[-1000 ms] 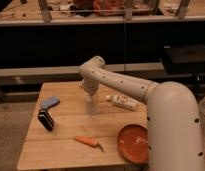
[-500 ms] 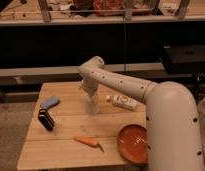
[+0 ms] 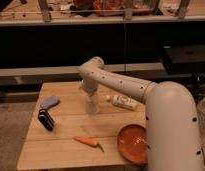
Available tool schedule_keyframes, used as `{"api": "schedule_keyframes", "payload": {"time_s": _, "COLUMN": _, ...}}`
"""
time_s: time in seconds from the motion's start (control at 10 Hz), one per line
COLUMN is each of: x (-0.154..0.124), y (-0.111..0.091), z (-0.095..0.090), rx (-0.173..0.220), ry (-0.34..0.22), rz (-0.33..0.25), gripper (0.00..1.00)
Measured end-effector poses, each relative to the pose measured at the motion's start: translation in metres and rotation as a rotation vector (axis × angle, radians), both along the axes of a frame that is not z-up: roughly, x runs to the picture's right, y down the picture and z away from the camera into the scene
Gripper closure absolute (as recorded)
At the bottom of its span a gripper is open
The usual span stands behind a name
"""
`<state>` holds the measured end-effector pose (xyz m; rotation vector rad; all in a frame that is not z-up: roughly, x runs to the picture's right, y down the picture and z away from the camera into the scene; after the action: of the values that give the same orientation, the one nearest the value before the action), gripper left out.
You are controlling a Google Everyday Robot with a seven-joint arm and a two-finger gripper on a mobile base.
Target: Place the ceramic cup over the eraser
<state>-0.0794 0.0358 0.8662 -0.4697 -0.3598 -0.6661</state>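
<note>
Gripper (image 3: 90,98) hangs open at the ceramic cup (image 3: 93,108) mid-frame. Cup looks unlifted, so pickup and covering both remain.

Pale pincer (image 3: 90,100) at white cup (image 3: 93,108), orange carrot (image 3: 86,141), red-orange plate (image 3: 124,136), black eraser (image 3: 45,120), tan table (image 3: 61,154)

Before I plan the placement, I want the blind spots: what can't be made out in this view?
Camera view:
- Ceramic cup, mid-table at the gripper: the arm covers its top; held or not, unclear.
- Orange plate: right side hidden by the arm.
- Eraser: probably this dark block, but too dim to rule out the blue object.
- White bottle: label too small to read.
</note>
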Motion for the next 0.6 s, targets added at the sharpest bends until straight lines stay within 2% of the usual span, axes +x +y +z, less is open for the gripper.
{"api": "schedule_keyframes", "payload": {"time_s": 0.6, "x": -0.0011, "y": 0.0017, "z": 0.0009, "rx": 0.002, "ry": -0.002, "rz": -0.007, "gripper": 0.21}}
